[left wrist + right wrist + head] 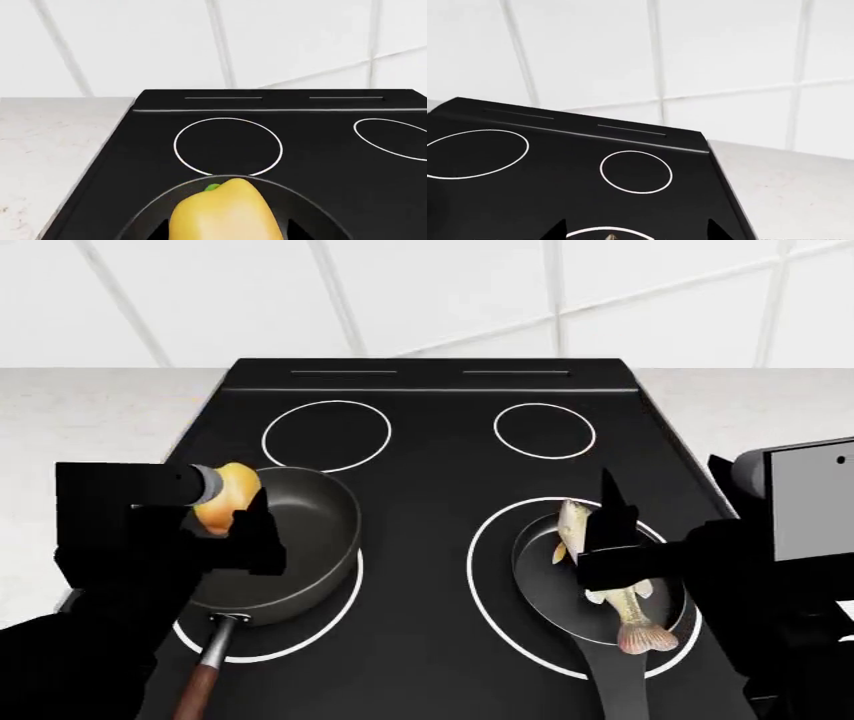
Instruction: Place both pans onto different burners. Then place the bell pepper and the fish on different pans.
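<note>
The black cooktop (441, 500) is the landmark here. On its near left burner (320, 625) sits the larger pan (300, 540), its wooden handle (200, 680) pointing toward the robot. The left gripper (230, 512) hangs over that pan's left rim, and the yellow pepper (230, 485) sits between its fingers, above the pan's edge; in the left wrist view the pepper (223, 212) fills the gap between the fingers with the pan's rim (293, 192) curving around just behind it. So the left gripper is closed around the pepper, which is held rather than resting on the pan's floor.

On the near right burner (487, 590) lies the smaller pan (547, 585), its grey handle (621, 690) also pointing toward the robot. The fish (621, 615) lies across this pan, head toward the back of the cooktop and tail (647, 638) over the near rim. The right gripper (607, 540) is above the fish's middle; whether its fingers are spread or pinched I cannot tell.

Further back on the cooktop are two smaller circles, left (327, 435) and right (545, 430). Past the cooktop's back edge rises a white tiled wall (427, 300), and pale counter (80, 420) flanks the cooktop.
</note>
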Controlling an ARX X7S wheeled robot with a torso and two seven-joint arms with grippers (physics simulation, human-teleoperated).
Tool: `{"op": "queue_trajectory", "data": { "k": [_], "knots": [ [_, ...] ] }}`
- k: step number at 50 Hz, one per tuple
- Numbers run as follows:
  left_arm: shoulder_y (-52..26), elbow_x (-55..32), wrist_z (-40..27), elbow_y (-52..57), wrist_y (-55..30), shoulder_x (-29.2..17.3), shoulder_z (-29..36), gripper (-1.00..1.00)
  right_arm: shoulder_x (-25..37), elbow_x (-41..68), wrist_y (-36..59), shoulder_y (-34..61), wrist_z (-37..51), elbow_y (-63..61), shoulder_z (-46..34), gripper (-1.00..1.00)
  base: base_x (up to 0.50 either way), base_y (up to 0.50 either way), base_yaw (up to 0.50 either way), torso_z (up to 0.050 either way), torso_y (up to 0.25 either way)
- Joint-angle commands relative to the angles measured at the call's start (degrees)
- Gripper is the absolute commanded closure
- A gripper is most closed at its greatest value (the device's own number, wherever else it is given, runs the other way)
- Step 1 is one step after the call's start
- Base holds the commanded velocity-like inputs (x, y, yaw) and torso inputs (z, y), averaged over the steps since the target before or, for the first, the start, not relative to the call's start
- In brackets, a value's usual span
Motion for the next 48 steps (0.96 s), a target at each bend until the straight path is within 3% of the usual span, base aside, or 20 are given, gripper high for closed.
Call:
{"op": "queue_trajectory", "data": {
  "k": [1, 14, 15, 36, 43, 48],
  "knots": [
    [-0.31, -0.12, 0.24, -1.80, -0.42, 1.03, 1.43, 1.00, -0.34, -0.89, -0.19, -0.64, -0.72, 0.53, -0.19, -1.00, 0.00, 0.00, 0.00, 0.000, 0.000],
    [1.17, 1.22, 1.24, -2.02, 0.79, 1.10, 1.50, 1.00, -0.15, -1.42, -0.68, -1.49, -0.96, 0.61, 0.00, -1.00, 0.00, 0.00, 0.00, 0.000, 0.000],
    [1.44, 1.54, 1.44, -2.07, 1.00, 1.12, 1.55, -1.00, -0.16, -1.44, -0.68, -1.49, -0.97, 0.60, -0.02, -1.00, 0.00, 0.00, 0.00, 0.000, 0.010],
    [0.47, -1.02, -0.11, 0.48, 1.49, -0.70, -0.95, -1.00, -0.09, -1.04, -0.60, -1.20, -0.52, 0.32, -0.03, -1.00, 0.00, 0.00, 0.00, 0.000, 0.000],
    [-2.59, -8.78, -5.40, 9.49, 2.34, -4.95, -6.36, -1.00, 1.33, 0.61, -1.68, -0.22, 1.28, -2.37, 1.81, -1.00, 0.00, 0.00, 0.00, 0.001, 0.000],
    [6.05, -12.21, -7.87, 18.83, 9.41, -8.22, -15.85, -1.00, 5.49, -5.34, -8.90, -10.97, 3.58, -11.32, 7.81, -1.00, 0.00, 0.00, 0.00, 0.000, 0.000]
  ]
}}
